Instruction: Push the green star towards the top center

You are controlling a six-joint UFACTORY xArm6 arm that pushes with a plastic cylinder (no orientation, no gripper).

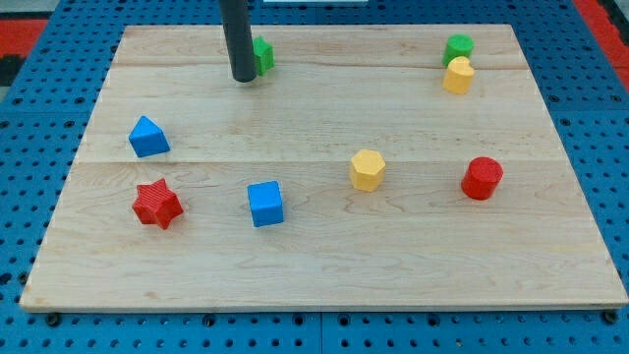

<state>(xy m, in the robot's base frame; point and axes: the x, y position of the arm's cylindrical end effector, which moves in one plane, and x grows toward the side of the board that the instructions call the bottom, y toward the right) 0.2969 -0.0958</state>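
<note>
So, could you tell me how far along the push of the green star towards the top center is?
Looks done: the green star already sits near the board's top edge, left of center. In hand: my tip is right against its left side, partly hiding it. Left: a short slide toward the view's right, to the top center; the green cylinder and yellow block sit farther right.

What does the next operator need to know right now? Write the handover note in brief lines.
My tip: down on the wooden board, touching the left side of the green star block, partly hiding it.
Green star: near the view's top edge, left of centre.
Done: star is already near the top.
Left: nudge it rightward to top centre.
Other blocks stand apart, none in that path.
</note>
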